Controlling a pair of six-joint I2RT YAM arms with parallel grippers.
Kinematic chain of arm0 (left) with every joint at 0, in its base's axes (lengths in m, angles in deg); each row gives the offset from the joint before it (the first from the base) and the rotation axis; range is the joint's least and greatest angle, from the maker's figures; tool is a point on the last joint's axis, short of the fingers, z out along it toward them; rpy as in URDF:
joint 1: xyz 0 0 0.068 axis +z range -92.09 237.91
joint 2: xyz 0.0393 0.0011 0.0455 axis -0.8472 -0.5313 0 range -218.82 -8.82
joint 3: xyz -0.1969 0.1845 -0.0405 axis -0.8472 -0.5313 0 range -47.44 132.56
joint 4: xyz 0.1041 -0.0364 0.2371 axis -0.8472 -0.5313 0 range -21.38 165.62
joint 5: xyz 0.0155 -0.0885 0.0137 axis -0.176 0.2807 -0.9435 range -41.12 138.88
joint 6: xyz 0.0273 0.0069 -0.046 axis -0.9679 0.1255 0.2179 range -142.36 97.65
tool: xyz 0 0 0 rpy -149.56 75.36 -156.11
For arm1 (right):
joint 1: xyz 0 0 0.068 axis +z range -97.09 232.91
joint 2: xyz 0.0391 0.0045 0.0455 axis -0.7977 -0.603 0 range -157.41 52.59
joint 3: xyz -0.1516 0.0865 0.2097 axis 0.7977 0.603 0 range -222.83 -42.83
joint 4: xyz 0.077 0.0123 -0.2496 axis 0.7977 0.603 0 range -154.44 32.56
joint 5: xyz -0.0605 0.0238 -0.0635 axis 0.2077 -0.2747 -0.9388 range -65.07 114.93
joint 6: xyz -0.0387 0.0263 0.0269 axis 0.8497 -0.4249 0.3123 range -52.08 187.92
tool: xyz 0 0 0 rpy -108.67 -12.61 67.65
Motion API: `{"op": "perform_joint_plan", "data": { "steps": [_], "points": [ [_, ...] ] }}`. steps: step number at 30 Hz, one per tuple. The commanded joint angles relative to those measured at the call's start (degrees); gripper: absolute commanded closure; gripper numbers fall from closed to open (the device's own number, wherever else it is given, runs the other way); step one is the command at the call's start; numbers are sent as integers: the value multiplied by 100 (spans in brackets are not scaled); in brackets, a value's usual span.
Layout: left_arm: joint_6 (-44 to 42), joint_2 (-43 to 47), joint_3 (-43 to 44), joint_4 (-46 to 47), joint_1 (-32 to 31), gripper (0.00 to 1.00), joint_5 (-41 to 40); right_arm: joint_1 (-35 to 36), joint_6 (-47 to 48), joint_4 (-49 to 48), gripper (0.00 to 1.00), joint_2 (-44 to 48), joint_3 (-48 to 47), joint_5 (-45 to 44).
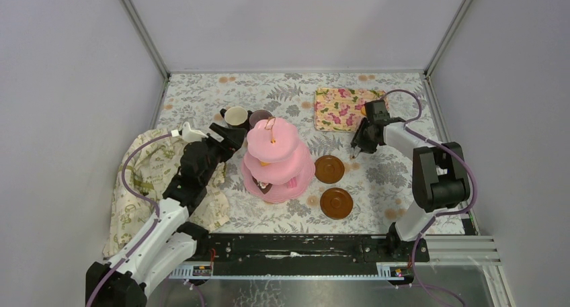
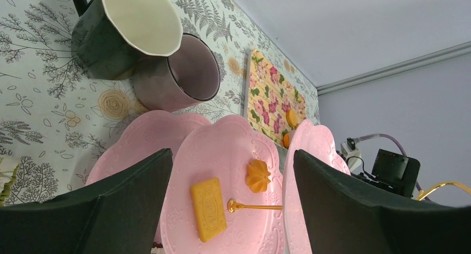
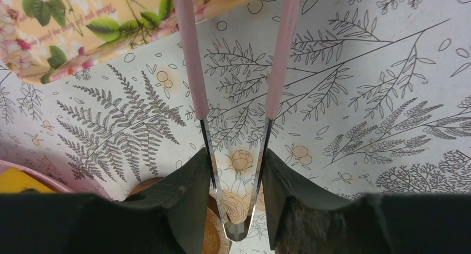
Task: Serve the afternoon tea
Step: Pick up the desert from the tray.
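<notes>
The pink three-tier cake stand with gold loop handle stands mid-table. In the left wrist view its middle tier carries a rectangular biscuit and an orange sweet. Two dark mugs stand behind it, touching. Two brown saucers lie to its right. My left gripper is open and empty just left of the stand, its jaws short of the tiers. My right gripper holds pink-handled metal tongs, above the cloth near the far saucer.
The floral tray lies at the back right; the left wrist view shows orange sweets on it. A beige leaf-print cloth is bunched under my left arm at the table's left edge. Grey walls close in three sides.
</notes>
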Motion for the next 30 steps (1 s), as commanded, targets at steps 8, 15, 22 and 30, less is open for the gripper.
{"op": "perform_joint_plan", "data": {
  "steps": [8,15,22,30],
  "points": [
    [-15,-96,-40,464,81,13,54,-45,-110,14,55,-83,-345,180],
    [28,-157,-70,538,94,13,89,-45,-40,270,55,-99,-568,116],
    [124,-189,-126,688,101,13,128,-63,-28,700,55,-305,-910,101],
    [226,-210,-162,822,117,13,200,-108,-20,1252,55,-502,-1462,178]
  ]
}}
